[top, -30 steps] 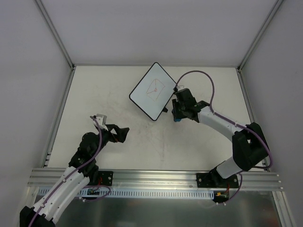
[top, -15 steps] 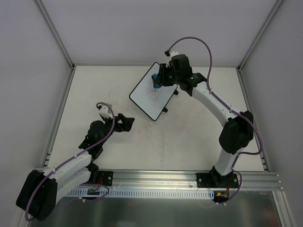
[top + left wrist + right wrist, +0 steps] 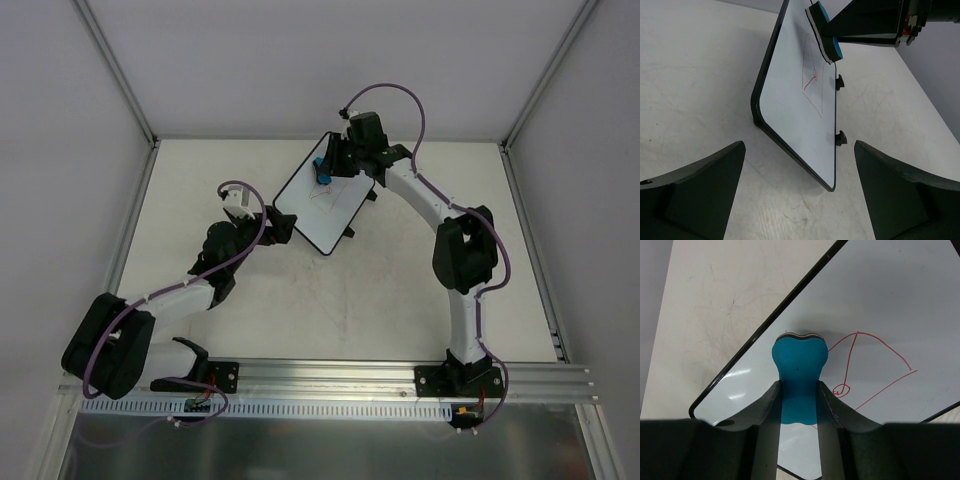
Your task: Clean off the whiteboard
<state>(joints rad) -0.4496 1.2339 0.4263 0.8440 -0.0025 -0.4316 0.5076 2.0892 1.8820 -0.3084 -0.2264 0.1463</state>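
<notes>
My right gripper clamped the blue eraser against the whiteboard close to its black rim, beside red scribbles. My left gripper gaped empty before the board's near corner.

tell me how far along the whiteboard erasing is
Done: the right gripper grips the small blue bone-shaped eraser. In hand: the eraser is at the flat white black-rimmed whiteboard, beside the red line drawing. Left: the red lines are not yet wiped; the open left gripper hangs near the board's corner.
</notes>
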